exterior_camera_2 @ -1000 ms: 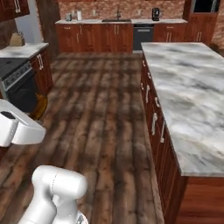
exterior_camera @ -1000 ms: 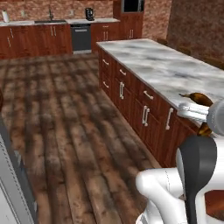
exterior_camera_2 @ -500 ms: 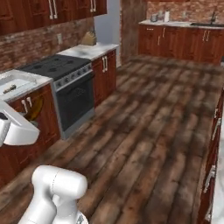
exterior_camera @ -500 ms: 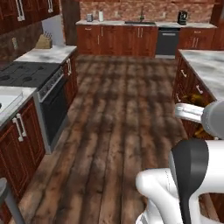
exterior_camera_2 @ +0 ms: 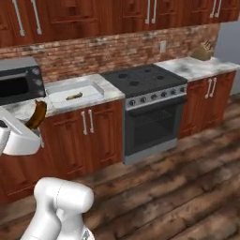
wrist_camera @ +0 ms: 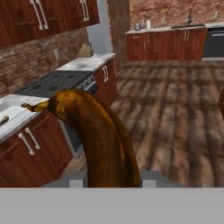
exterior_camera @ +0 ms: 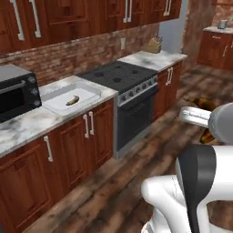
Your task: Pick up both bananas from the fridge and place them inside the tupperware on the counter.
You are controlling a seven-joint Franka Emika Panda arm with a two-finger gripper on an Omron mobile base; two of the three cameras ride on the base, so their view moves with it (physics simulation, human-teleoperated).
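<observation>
Banana (wrist_camera: 98, 140) number two sits pinched in the gripper (exterior_camera_2: 33, 124), whose jaws are pressed onto its lower half; the fruit rises ahead of the hand in the hand view, stem end uppermost, and in the right base view its brown tip pokes up above the white hand. I judge it light and soft: the heavy dark patching suggests ripe flesh that bruises under a hard squeeze, and the curved skin could pivot between flat pads. A hold near the middle of the curve, across the narrow thickness, looks safest, and the present grip seems close to that.

The other banana (exterior_camera: 72, 100) already lies inside the tupperware (exterior_camera: 57, 96), a shallow pale tray on the counter (exterior_camera: 32, 125), which is ahead of the gripper and off to its left, between the black microwave (exterior_camera: 16, 95) and the stovetop (exterior_camera: 119, 75).

Compared with half a second ago, the whole scene has swung: the base has turned, so the stove, then far off to the left, now stands in front, and the tray with its banana has come fully into both base views. The arm's pose over the base and the clamp on the fruit look unchanged.
</observation>
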